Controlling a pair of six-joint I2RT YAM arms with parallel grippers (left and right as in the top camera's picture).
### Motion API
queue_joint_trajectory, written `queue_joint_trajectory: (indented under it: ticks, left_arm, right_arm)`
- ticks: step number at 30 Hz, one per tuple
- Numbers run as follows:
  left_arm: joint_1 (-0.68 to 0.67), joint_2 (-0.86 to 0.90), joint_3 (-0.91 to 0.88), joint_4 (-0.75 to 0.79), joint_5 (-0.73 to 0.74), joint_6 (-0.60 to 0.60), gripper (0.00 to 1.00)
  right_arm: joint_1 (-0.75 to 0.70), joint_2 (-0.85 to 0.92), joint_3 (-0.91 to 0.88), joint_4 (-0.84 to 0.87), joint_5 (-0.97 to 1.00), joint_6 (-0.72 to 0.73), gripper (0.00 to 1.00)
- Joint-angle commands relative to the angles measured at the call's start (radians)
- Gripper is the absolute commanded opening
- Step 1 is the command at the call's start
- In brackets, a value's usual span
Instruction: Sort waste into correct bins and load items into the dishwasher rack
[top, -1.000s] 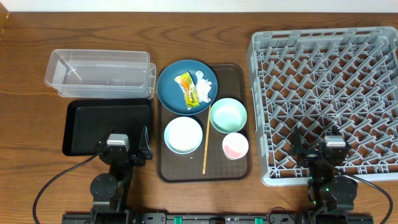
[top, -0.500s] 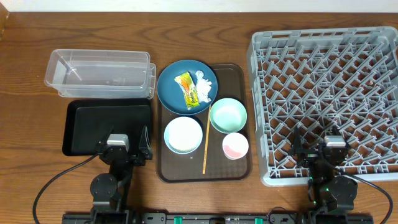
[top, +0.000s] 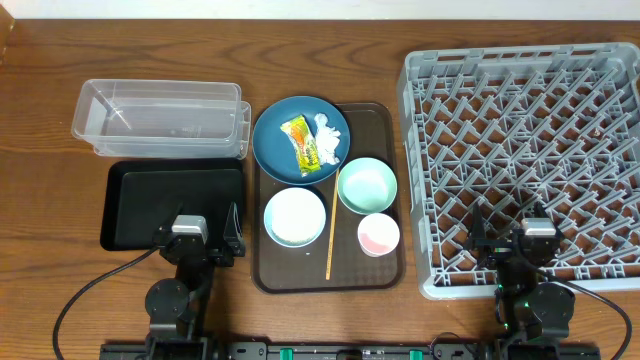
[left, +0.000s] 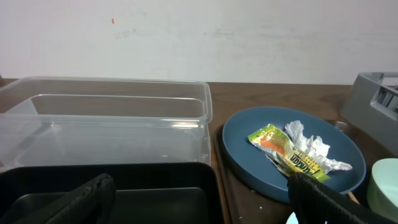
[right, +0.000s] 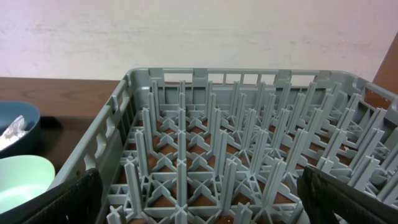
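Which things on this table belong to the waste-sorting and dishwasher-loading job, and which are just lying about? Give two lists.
Belong to the job: wrapper, tissue, dark-blue plate, light-blue bowl, mint-green bowl, pink cup, chopstick, clear tub, black tray, grey rack.

Just lying about: brown serving tray under the dishes, wooden table.

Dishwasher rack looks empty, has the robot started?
Nothing done yet. The rack, clear tub and black tray are empty. The left claw and right claw are open, holding nothing. To do: wrapper and tissue on the blue plate; blue bowl, green bowl, cup, chopstick on the brown tray.
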Motion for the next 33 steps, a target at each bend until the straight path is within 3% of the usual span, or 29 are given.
queue_joint_trajectory:
  ticks: [1, 6, 14, 21, 27, 33]
  left_arm:
    - [-0.001, -0.006, -0.010, -0.042, 0.019, 0.016, 0.91]
    - [0.000, 0.002, -0.009, -0.042, 0.018, -0.029, 0.91]
    - [0.000, 0.122, 0.091, -0.158, 0.018, -0.113, 0.91]
    - [0.000, 0.402, 0.372, -0.340, 0.063, -0.122, 0.91]
    - [0.000, 0.723, 0.687, -0.547, 0.128, -0.122, 0.91]
    - [0.000, 1.045, 1.074, -0.952, 0.158, -0.122, 0.91]
  right_arm:
    - [0.011, -0.006, -0.001, -0.001, 0.009, 0.012, 0.99]
    - [0.011, -0.005, -0.001, -0.005, 0.008, 0.169, 0.99]
    - [0.011, 0.034, 0.091, -0.131, 0.011, 0.175, 0.99]
    - [0.011, 0.221, 0.314, -0.280, 0.013, 0.176, 0.99]
    - [0.011, 0.486, 0.607, -0.516, 0.013, 0.138, 0.99]
    - [0.011, 0.761, 0.901, -0.830, 0.013, 0.115, 0.99]
